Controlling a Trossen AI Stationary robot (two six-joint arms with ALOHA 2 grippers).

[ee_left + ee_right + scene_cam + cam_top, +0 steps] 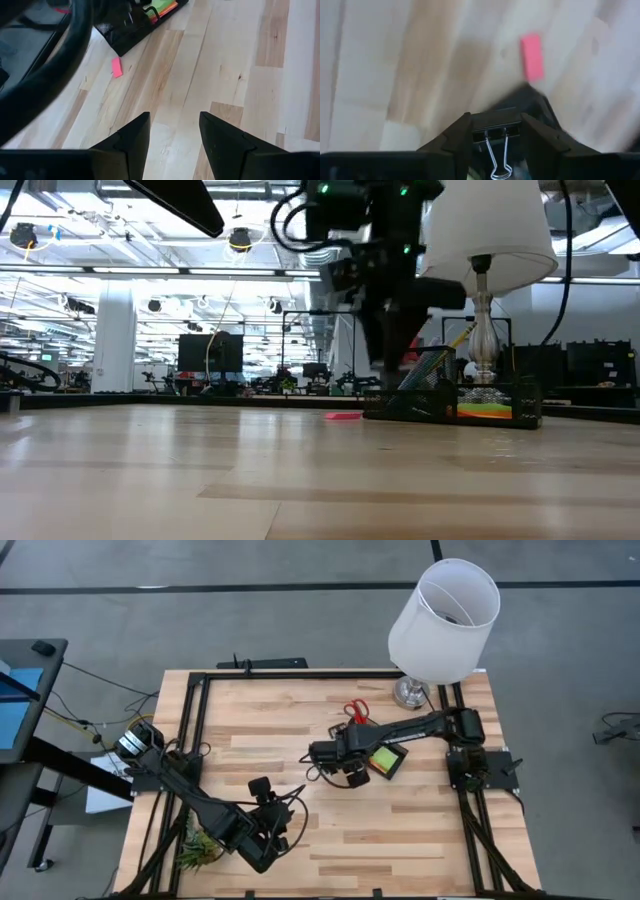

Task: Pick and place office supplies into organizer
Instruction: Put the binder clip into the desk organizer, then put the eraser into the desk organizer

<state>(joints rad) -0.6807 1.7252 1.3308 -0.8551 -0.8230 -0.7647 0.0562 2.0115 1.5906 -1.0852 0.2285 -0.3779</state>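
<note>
Pale butcher-block table: the right gripper (492,131), clenched on a black binder clip (496,122), hangs over the black organizer's (398,772) nine-o'clock end in the high view. Pink eraser (532,56) lies loose just beyond. Left gripper (172,134), fingers spread and empty, waits near seven o'clock.

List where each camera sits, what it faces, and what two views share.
High: overhead, facing down on table, both arms, lamp.
Low: table height, facing organizer; an arm above.
Left wrist: past open left gripper, toward eraser.
Right wrist: right gripper shut on binder clip.
Shared: both wrist views show the eraser.
</note>
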